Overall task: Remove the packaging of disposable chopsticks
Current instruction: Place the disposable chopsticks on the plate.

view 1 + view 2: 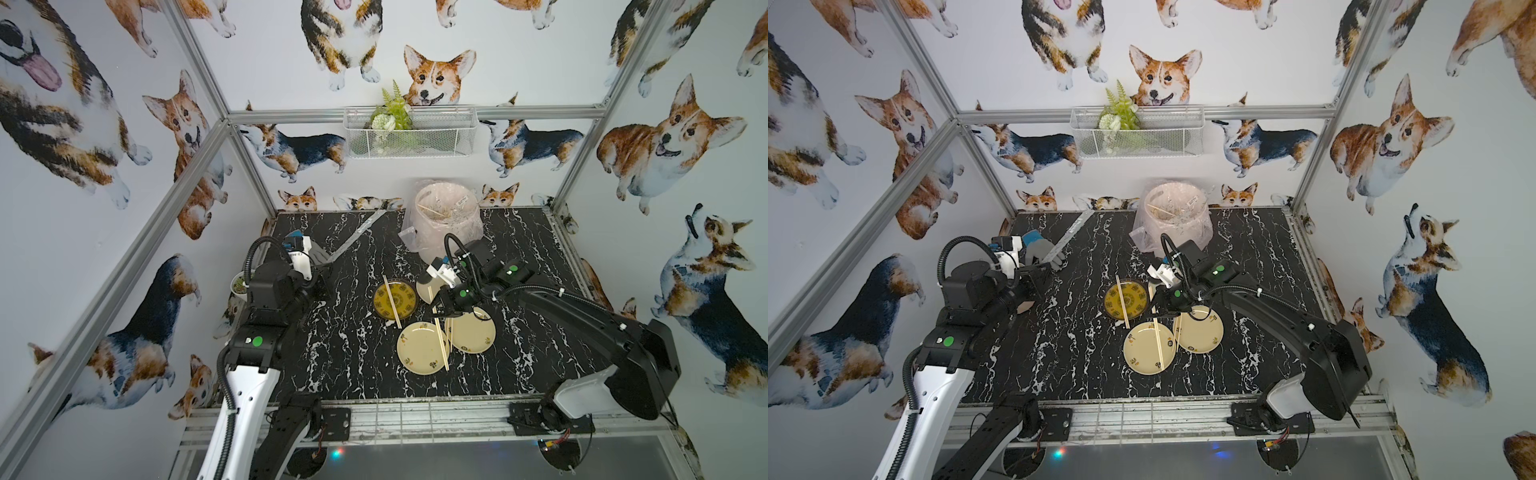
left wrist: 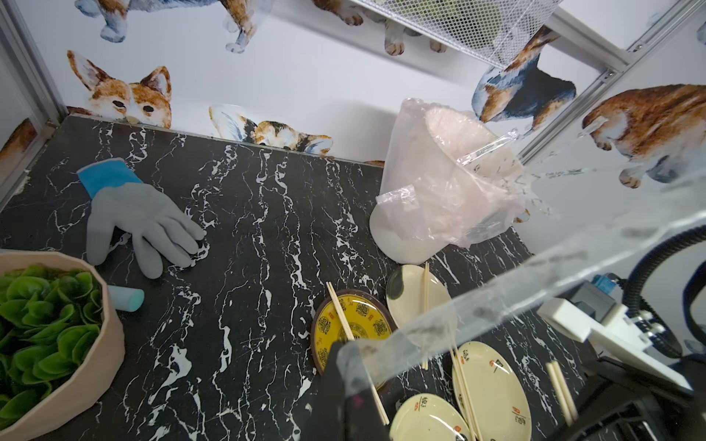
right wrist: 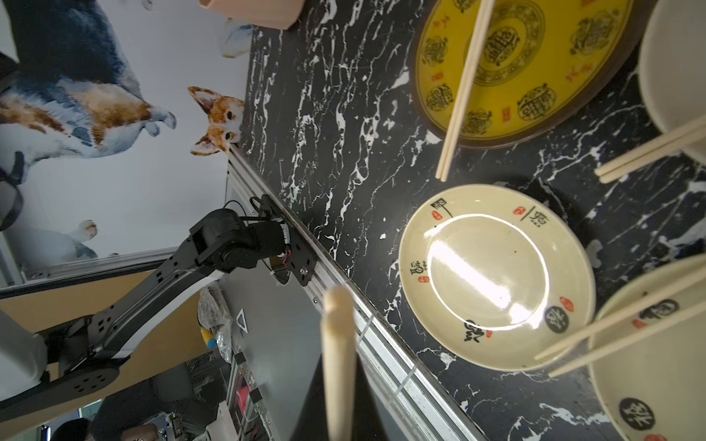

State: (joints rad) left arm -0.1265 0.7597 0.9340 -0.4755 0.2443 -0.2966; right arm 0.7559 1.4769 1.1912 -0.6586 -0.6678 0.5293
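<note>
Found left claw clenched on one end of a clear plastic sleeve, held clear of the black marble table and slanting toward its far edge. Found right claw clenched on a bare pair of chopsticks, above the near cream plate. Noted a second pair lying across the yellow plate, and further pairs on two other cream plates. Noted lined bin at the far side, holding sticks and clear scraps. Noted grey glove and potted plant on the left.
</note>
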